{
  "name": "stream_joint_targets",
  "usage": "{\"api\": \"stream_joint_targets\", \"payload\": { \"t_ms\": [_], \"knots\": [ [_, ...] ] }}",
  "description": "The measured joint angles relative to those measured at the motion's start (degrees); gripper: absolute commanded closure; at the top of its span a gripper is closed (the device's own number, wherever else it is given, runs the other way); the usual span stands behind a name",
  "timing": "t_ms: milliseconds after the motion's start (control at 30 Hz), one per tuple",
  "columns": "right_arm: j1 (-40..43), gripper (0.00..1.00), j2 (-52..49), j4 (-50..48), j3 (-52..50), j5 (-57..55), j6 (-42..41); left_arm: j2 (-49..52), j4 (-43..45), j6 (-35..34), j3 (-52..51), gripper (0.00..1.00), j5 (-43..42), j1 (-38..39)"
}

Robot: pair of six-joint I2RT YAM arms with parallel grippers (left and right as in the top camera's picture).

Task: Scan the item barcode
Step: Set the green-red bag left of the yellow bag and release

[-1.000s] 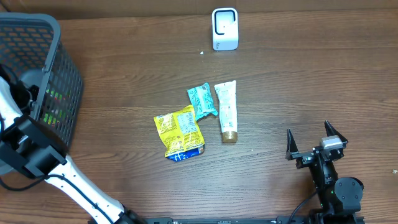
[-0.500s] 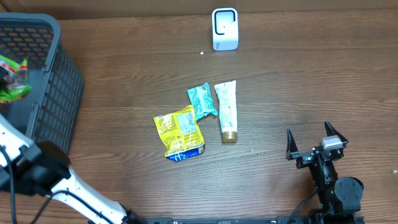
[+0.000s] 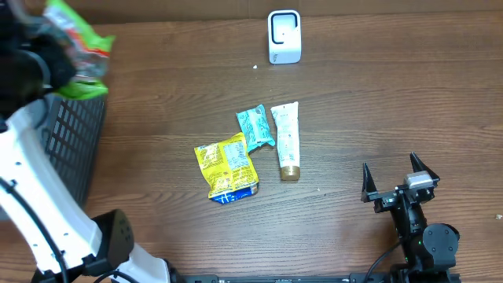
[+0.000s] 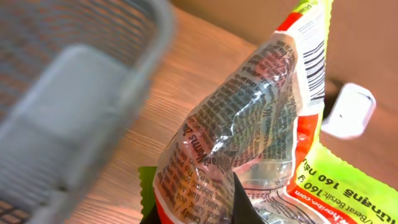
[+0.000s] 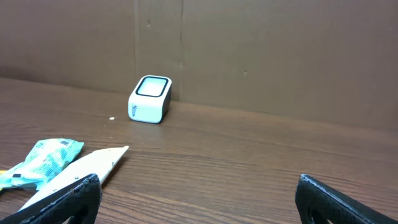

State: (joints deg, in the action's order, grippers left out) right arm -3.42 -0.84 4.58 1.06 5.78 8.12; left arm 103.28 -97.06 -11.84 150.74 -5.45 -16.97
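1. Overhead: the left gripper (image 3: 47,56) is way up in the top-left corner, just above the dark mesh basket (image 3: 75,134), jaws clamped on a green snack bag (image 3: 78,43). It's all pretty blurry up there. The white scanner (image 3: 284,36) sits at the far edge of the wooden table (image 3: 393,94), well apart from the bag. Mid-table there's a yellow packet (image 3: 226,167), a teal packet (image 3: 255,127) and a cream tube (image 3: 287,140), side by side. The right gripper (image 3: 393,179) is parked near the front right, jaws wide apart with nothing in them.
2. Left wrist: the crinkly bag fills the frame, pinched at the bottom against a dark finger (image 4: 241,202). A barcode (image 4: 314,50) shows on its upper right part. The scanner is a white blur beyond the bag, and the basket rim is on the left.
3. Right wrist: both fingertips (image 5: 62,202) are spread to the frame's edges. The scanner sits by the back wall, with the teal packet and tube at lower left.
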Motion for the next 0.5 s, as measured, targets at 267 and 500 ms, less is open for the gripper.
{"api": "stream_joint_targets", "payload": {
  "t_ms": [267, 500],
  "knots": [
    [0.0, 0.00, 0.0, 0.0, 0.0, 0.0, 0.0, 2.4, 1.3, -4.5, -8.7, 0.96, 0.4, 15.2],
    [0.0, 0.00, 0.0, 0.0, 0.0, 0.0, 0.0, 4.4, 8.6, -9.4, -21.9, 0.96, 0.8, 25.2]
  ]
}}
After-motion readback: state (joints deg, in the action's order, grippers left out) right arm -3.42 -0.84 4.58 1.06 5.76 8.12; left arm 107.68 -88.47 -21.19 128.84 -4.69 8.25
